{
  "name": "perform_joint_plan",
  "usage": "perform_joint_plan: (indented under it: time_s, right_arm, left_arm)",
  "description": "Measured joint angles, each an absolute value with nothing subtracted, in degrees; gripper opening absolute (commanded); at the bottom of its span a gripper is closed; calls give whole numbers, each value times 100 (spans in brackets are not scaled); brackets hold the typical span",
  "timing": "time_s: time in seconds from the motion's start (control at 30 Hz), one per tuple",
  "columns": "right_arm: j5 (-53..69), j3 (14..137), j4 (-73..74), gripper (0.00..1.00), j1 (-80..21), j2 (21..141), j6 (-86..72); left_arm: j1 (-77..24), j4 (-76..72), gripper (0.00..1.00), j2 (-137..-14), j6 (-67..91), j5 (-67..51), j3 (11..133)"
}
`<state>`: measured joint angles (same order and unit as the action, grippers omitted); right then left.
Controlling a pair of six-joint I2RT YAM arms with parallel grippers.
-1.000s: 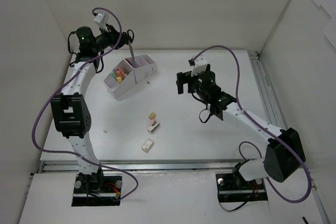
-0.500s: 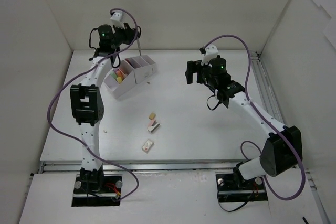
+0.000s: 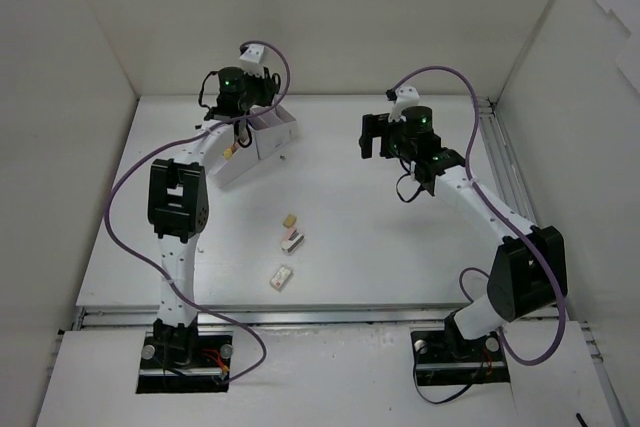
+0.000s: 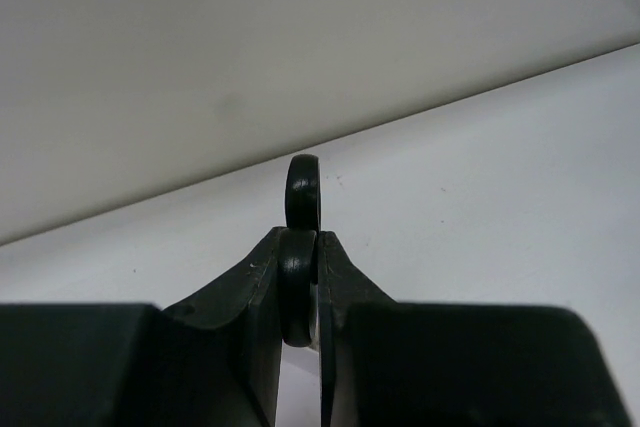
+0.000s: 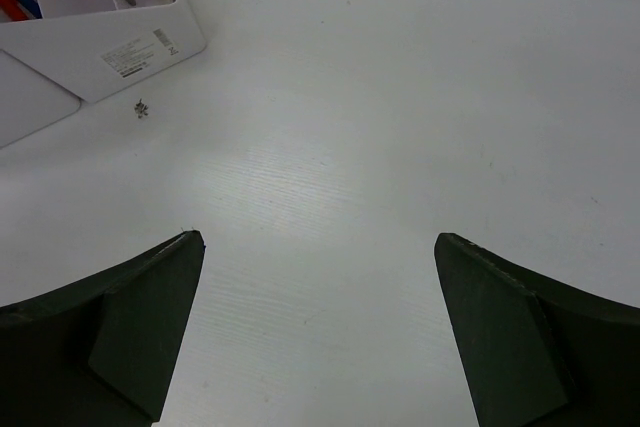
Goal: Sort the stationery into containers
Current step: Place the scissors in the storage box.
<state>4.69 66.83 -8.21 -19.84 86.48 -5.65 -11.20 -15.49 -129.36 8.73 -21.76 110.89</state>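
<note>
Gripping one pair of black-handled metal scissors by a ring handle with the left gripper, jaws pinched together on it, directly above the white plastic stepped desk organizer. Seemingly dipping a grey blade into the organizer's end compartment.

Counting one organizer, one pair of scissors and three small beige-and-white eraser blocks loose on the white table, well in front of the organizer.

Reaching the left arm far forward over the organizer. Hovering the right gripper to the organizer's right, well apart, jaws spread wide, holding nothing, elbow bent.
</note>
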Motion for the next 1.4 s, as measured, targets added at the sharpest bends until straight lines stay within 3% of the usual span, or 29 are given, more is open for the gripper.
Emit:
perform_joint_plan:
  time_s: [0.27,0.87,1.4]
  right_arm:
    - [690,6685,-794,98,-1979,8746,-652]
    - [1057,6775,-843,98,-1979,8901,-775]
    - [1190,6934,-799,98,-1986,9183,-851]
  left_arm:
    - [-1114,-1999,0,-12650,945,-1874,10248]
    - [-921,-2847,0,-11874,1269,-1769,9913]
    - [-827,-2665,0,-11671,1354,-1584,9275]
